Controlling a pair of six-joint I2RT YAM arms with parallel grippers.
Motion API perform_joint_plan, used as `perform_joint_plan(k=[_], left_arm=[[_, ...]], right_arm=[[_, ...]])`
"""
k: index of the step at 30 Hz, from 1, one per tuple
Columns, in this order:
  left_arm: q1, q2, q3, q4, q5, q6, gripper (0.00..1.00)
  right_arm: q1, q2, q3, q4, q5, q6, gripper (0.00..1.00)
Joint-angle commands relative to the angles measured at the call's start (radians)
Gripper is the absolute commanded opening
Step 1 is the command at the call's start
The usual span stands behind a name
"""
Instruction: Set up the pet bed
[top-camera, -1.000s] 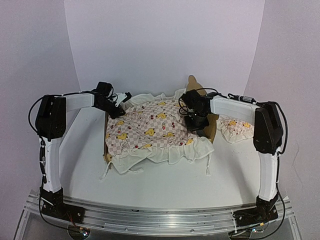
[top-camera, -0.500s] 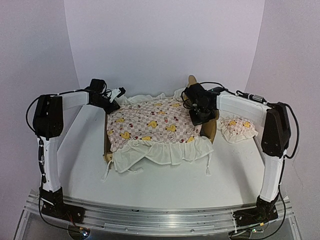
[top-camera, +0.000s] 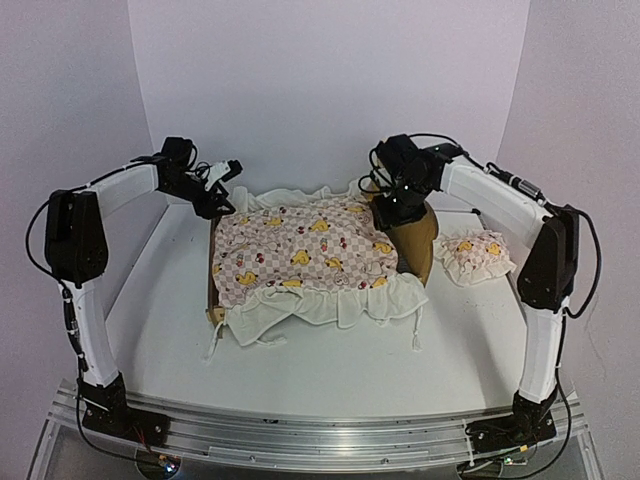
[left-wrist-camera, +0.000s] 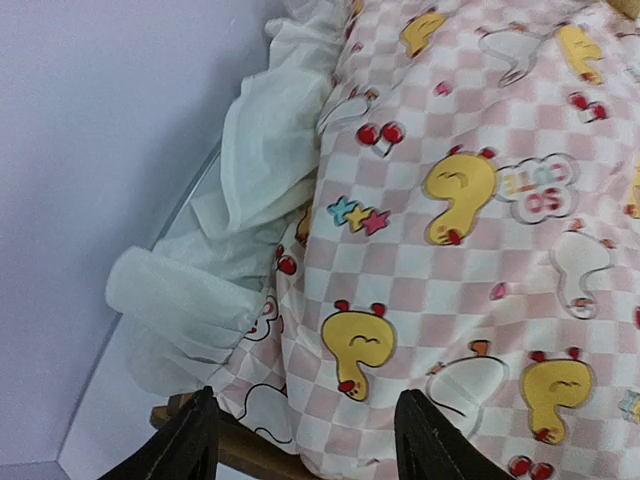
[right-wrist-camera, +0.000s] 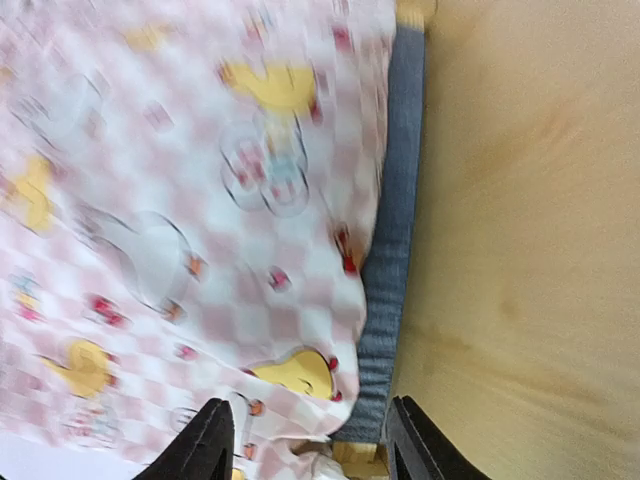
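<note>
The pet bed (top-camera: 414, 243) stands mid-table, its light-wood headboard on the right. A pink checked duck quilt (top-camera: 300, 250) with a cream ruffle lies spread over it. My left gripper (top-camera: 217, 198) hovers open above the quilt's far left corner. In the left wrist view the quilt (left-wrist-camera: 470, 200), its ruffle (left-wrist-camera: 250, 170) and a strip of wood frame (left-wrist-camera: 250, 450) lie below the open left gripper (left-wrist-camera: 305, 440). My right gripper (top-camera: 386, 218) is open above the headboard end. The right wrist view shows the quilt edge (right-wrist-camera: 200, 200), the grey base (right-wrist-camera: 395, 250) and the headboard (right-wrist-camera: 520, 220) under my right gripper (right-wrist-camera: 310, 440).
A small matching pillow (top-camera: 473, 257) lies on the table to the right of the headboard. White walls close in the back and both sides. The quilt's ruffle and ties hang over the bed's near edge (top-camera: 320, 305).
Both grippers were shut on the quilt's far edge, then opened and let go. Both arms rose toward the back. The quilt now lies flatter.
</note>
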Motion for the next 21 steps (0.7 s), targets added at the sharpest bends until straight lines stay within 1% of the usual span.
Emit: perform_joint_plan(k=[1,2,5,7,10,13,16,17,18,19,20,21], left_arm=[[-0.006,-0.169,0.027,-0.23,0.214,0.203,0.59],[-0.018,-0.196,-0.003,-0.301,0.26,0.272,0.57],[-0.098,-0.259,-0.123,-0.499,0.26,0.449,0.58],[-0.14,-0.296,-0.23,-0.558,0.267,0.537,0.65],[-0.186,-0.344,-0.35,-0.536,0.265,0.549,0.73],[-0.231,-0.391,-0.462,-0.454,0.253,0.527,0.73],[-0.255,-0.411,-0.547,-0.346,0.225,0.464,0.66],[-0.259,-0.414,-0.566,-0.313,0.216,0.444,0.63],[-0.26,-0.416,-0.578,-0.293,0.21,0.434,0.58],[-0.261,-0.418,-0.587,-0.283,0.202,0.432,0.5],[-0.261,-0.419,-0.591,-0.281,0.191,0.434,0.38],[-0.261,-0.421,-0.591,-0.29,0.184,0.444,0.23]], right_arm=[[0.001,-0.022,0.15,0.023,-0.074,-0.023,0.55],[0.001,-0.007,0.168,0.039,-0.072,-0.021,0.57],[0.0,0.071,0.239,0.093,-0.046,-0.01,0.59],[-0.001,0.125,0.3,0.127,-0.022,-0.006,0.61],[-0.008,0.198,0.327,0.191,-0.023,-0.015,0.63],[-0.016,0.26,0.315,0.234,-0.036,-0.037,0.63],[-0.03,0.298,0.285,0.242,-0.06,-0.011,0.62],[-0.034,0.308,0.272,0.244,-0.058,-0.003,0.62],[-0.037,0.315,0.259,0.245,-0.046,0.005,0.62],[-0.041,0.323,0.251,0.247,-0.029,0.01,0.62],[-0.046,0.33,0.245,0.246,-0.003,0.016,0.62],[-0.052,0.334,0.238,0.245,0.024,0.024,0.61]])
